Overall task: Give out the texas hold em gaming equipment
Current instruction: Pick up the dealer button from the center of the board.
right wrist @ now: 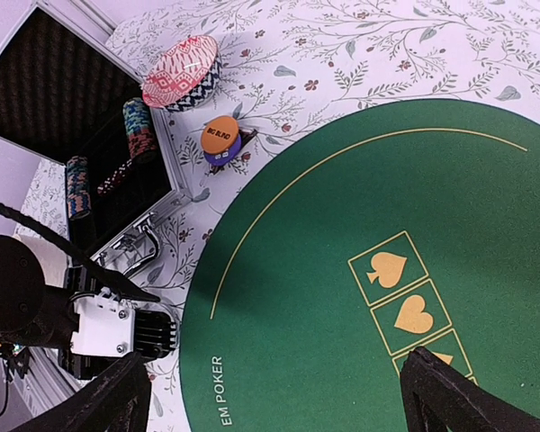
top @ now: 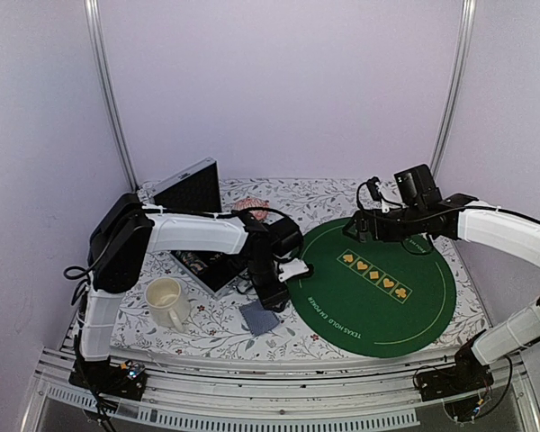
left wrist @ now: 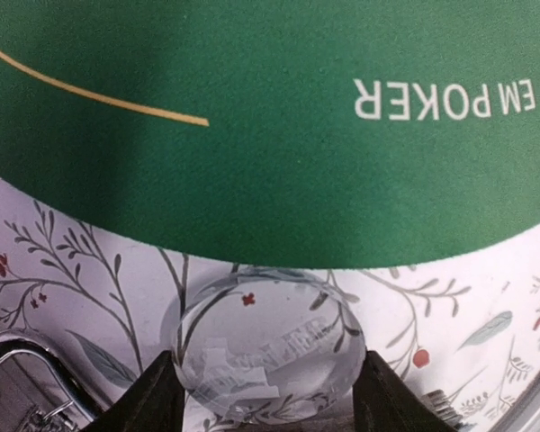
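A clear round disc (left wrist: 265, 346) lies on the floral cloth just off the edge of the green poker mat (left wrist: 252, 162). My left gripper (left wrist: 267, 360) is shut on it, one black finger pressed against each side. My right gripper (right wrist: 279, 396) hangs open over the mat (right wrist: 342, 270) with nothing between its fingers. An orange "BIG BLIND" disc (right wrist: 220, 134) rests on a purple disc (right wrist: 223, 155) beside the mat's far edge. Striped poker chip stacks (right wrist: 139, 126) stand in the open case (right wrist: 63, 99). Grey-blue cards (top: 259, 317) lie near the front.
A cream mug (top: 166, 301) stands at the front left. A pink striped round object (right wrist: 182, 72) sits behind the case (top: 198, 193). The left arm's wrist (right wrist: 99, 324) hangs low at the mat's left edge, beside the case handle (right wrist: 135, 252).
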Robot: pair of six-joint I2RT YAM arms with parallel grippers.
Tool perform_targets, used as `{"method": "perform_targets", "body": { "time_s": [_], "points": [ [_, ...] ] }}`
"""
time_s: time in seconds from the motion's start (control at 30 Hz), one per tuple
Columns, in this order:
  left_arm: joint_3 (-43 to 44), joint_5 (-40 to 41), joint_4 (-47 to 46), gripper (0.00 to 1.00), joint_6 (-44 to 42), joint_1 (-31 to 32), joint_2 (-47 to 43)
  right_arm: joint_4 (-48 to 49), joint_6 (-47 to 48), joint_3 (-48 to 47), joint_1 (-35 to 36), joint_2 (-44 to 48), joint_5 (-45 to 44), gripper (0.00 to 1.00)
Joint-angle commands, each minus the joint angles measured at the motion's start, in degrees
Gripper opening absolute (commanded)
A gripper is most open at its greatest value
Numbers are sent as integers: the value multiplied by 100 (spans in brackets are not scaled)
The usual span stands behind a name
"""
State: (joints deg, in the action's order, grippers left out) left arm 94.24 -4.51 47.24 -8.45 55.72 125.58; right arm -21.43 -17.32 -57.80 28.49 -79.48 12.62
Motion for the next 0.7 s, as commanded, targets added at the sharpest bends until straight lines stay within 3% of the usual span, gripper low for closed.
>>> {"method": "perform_targets", "body": {
  "time_s": [0.0, 0.3, 0.47, 0.67],
  "points": [
    [-160, 53, 145, 43, 35, 22, -98, 31, -91, 60, 10, 223, 36, 99],
    [66, 108, 325, 41, 20, -105, -920, 8, -276, -3, -14, 393, 77, 99],
    [176, -326, 49, 41, -283, -79, -1499, 587, -609, 26, -28, 314, 1474, 99],
    [192, -310, -438, 41, -404, -79, -1807, 2067, -1523, 442, 127, -75, 2740, 82]
  ]
}}
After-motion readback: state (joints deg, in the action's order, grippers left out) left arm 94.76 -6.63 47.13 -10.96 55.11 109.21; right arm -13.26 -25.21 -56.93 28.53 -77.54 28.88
